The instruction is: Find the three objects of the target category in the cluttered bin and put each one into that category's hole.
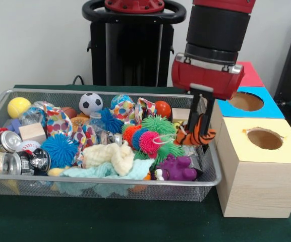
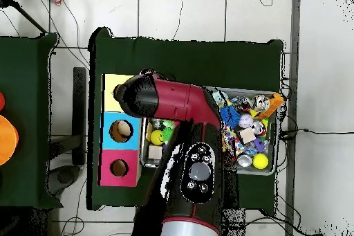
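Note:
My gripper (image 1: 199, 126) hangs at the right end of the wire bin (image 1: 110, 182), shut on an orange and black striped tiger plush (image 1: 206, 135). The plush dangles just inside the bin's right wall, close to the yellow-topped wooden box (image 1: 261, 166) and its round hole (image 1: 265, 138). Behind that box stand a blue-topped box with a hole (image 1: 246, 101) and a red-topped box (image 1: 250, 73). In the overhead view the arm (image 2: 187, 109) covers the gripper and the plush. There the yellow box (image 2: 109, 84), the blue box (image 2: 120, 131) and the red box (image 2: 119, 168) line up left of the bin (image 2: 277, 143).
The bin is packed with a soccer ball (image 1: 90, 103), a yellow ball (image 1: 18, 107), blue (image 1: 59, 149), pink (image 1: 149, 142) and green (image 1: 158, 124) spiky balls, a purple toy (image 1: 178, 170), a cream cloth (image 1: 110, 155), cans (image 1: 6, 141) and a wooden block (image 1: 33, 132). A green cloth covers the table.

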